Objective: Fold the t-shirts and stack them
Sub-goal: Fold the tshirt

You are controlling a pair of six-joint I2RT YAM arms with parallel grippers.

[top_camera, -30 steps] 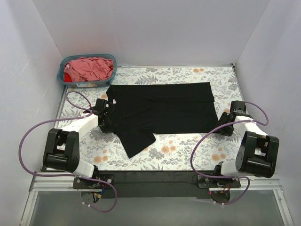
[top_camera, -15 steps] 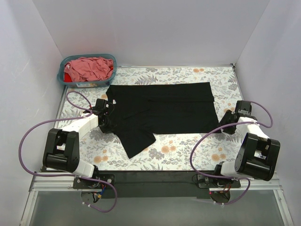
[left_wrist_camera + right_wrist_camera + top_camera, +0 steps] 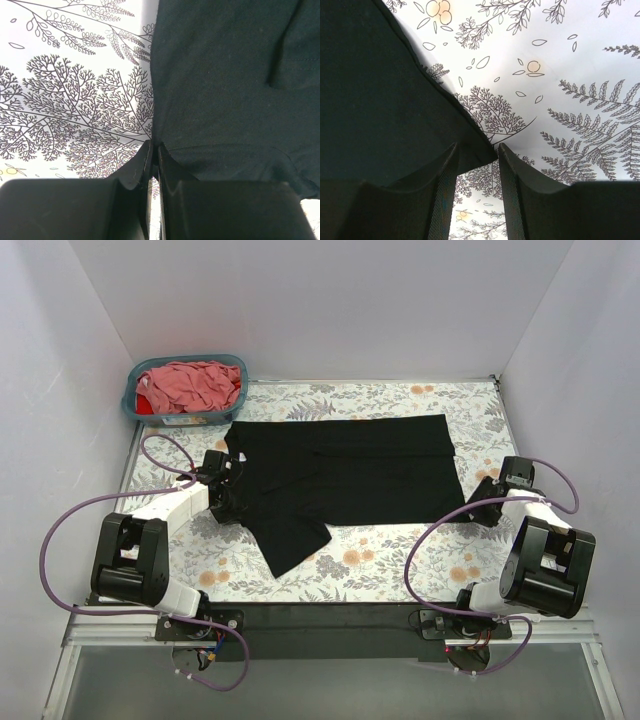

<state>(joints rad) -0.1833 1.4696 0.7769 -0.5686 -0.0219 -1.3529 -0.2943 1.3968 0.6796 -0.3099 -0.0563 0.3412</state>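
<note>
The black t-shirt (image 3: 345,475) lies spread flat across the middle of the table, one sleeve pointing toward the near edge. My left gripper (image 3: 226,498) is shut on the black shirt's left edge (image 3: 210,90); the cloth is pinched between the closed jaws (image 3: 153,150). My right gripper (image 3: 478,508) is open at the shirt's near right corner (image 3: 380,90); the corner tip lies between the two fingers (image 3: 445,175), which stand apart around it. Pink and red shirts (image 3: 190,385) lie bunched in the basket.
The teal basket (image 3: 135,405) stands at the back left corner. The table has a floral cloth (image 3: 390,560). White walls close in the left, back and right. Purple cables loop beside both arm bases.
My right gripper has drawn slightly to the right and nearer, to the shirt's corner. The left gripper and the shirt have hardly moved.
</note>
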